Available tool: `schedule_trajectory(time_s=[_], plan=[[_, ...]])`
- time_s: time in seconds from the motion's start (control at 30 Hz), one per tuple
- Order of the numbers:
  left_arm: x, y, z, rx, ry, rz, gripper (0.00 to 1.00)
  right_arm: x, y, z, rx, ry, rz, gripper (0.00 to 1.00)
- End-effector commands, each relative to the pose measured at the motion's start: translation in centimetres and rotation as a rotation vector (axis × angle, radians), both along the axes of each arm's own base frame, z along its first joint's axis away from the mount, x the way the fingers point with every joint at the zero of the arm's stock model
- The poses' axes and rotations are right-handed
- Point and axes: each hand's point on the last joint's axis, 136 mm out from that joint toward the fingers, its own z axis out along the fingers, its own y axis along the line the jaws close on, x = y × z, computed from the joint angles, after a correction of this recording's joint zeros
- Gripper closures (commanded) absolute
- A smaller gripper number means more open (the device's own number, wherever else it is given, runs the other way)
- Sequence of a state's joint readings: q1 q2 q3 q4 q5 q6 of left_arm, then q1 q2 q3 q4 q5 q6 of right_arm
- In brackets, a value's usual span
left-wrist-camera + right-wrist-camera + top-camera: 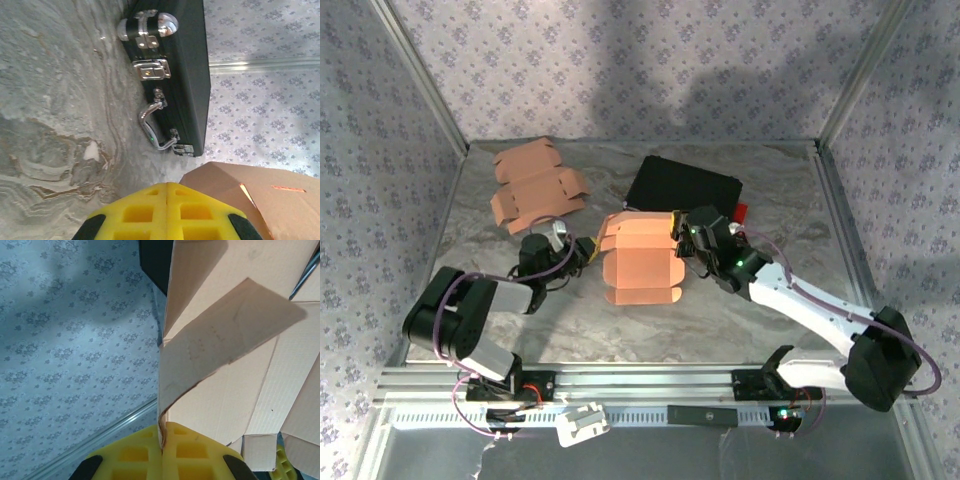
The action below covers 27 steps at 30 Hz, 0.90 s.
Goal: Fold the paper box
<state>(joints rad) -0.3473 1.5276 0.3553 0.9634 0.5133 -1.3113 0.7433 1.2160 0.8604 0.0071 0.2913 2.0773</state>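
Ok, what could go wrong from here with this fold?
1. The right fingers pinch only the edge of one flap of the paper box; a hard pull could tear it or let it slip out.
2. The left fingers are shut beside the box, apparently not gripping it, so it may slide on the table toward the black case.

Black case (682, 186) laid flat toward the marbled table's (650, 320) far edge, chrome handle (152, 127) fitted on one side, small red item (741, 212) placed just beside it.
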Motion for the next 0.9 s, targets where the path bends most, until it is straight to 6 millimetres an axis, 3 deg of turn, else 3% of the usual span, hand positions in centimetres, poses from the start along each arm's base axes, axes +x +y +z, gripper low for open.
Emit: schedule_trajectory(time_s=[0.0, 0.3, 0.57, 0.7, 0.77, 0.87], plan=[[1.0, -1.4, 4.1, -0.075, -0.135, -0.028, 1.0, -0.3, -0.4, 0.4, 0.104, 0.027, -0.037, 1.0], [-0.3, -4.0, 5.7, -0.09, -0.173, -0.076, 1.0, 0.2, -0.9, 0.3, 0.118, 0.022, -0.042, 1.0], [-1.1, -3.9, 4.1, -0.052, -0.138, -0.065, 1.0, 0.2, -0.8, -0.5, 0.098, 0.028, -0.033, 1.0], [-1.5, -2.7, 2.0, 0.048, -0.055, -0.031, 1.0, 0.1, -1.0, -1.1, 0.052, 0.003, -0.021, 1.0], [-2.3, -1.4, 0.4, 0.143, 0.009, -0.006, 0.87, 0.0, -1.1, -1.4, 0.015, -0.009, -0.004, 1.0], [-4.0, 2.1, -1.4, 0.316, 0.093, 0.07, 0.63, -0.5, -1.0, -2.4, -0.041, -0.024, 0.023, 1.0]])
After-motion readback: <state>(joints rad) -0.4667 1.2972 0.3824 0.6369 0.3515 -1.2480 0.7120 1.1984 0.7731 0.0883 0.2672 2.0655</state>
